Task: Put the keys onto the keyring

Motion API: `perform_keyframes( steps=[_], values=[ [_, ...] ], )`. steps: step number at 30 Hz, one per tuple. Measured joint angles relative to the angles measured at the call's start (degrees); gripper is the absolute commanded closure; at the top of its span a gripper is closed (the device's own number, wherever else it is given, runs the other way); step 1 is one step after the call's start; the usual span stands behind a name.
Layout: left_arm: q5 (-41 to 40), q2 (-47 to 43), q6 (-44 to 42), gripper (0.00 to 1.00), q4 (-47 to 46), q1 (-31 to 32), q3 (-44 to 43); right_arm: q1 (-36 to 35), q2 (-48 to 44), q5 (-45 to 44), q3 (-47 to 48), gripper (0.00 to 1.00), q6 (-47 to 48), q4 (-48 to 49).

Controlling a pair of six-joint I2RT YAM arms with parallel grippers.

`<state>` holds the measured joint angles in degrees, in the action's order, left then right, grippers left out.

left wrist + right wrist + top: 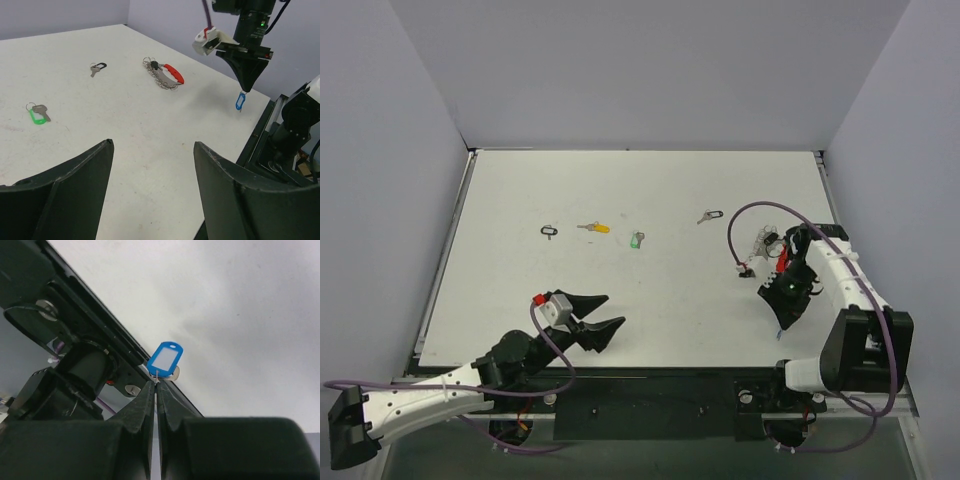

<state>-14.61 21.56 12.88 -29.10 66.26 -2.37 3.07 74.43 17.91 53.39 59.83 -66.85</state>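
Currently found right gripper [156, 385] pressed fully closed on the thin wire of the blue-tagged key [165, 359], dangling above the table [125, 140], near the keyring [165, 75], on its base-ward side. Found left gripper [152, 144] spread wide, empty, well apart from the keyring. Judged light, stiff, slippery; best pinched by wire or flat tag, hole left free. Noted glossy blue tag, white label, small silver blade behind.

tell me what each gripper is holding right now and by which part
The right gripper pinches the blue-tagged key by the thin wire loop at the tag's end. The left gripper is open and empty.
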Motion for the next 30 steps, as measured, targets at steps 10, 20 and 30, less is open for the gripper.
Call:
perform_keyframes(
  steps=[10,20,30],
  values=[
    [-0.09,-2.62,-0.09,0.25,0.68,0.0,0.0,-1.25,18.53,-4.63,4.55,1.0,-10.21,8.96],
    [-0.68,-5.01,-0.09,0.24,1.64,-0.04,0.0,-5.92,28.24,-5.11,10.67,1.0,-18.75,15.28],
    [-1.09,-5.01,-0.15,0.24,1.99,-0.04,0.0,-9.49,32.5,-5.07,13.79,1.0,-23.19,17.14]
  ],
)
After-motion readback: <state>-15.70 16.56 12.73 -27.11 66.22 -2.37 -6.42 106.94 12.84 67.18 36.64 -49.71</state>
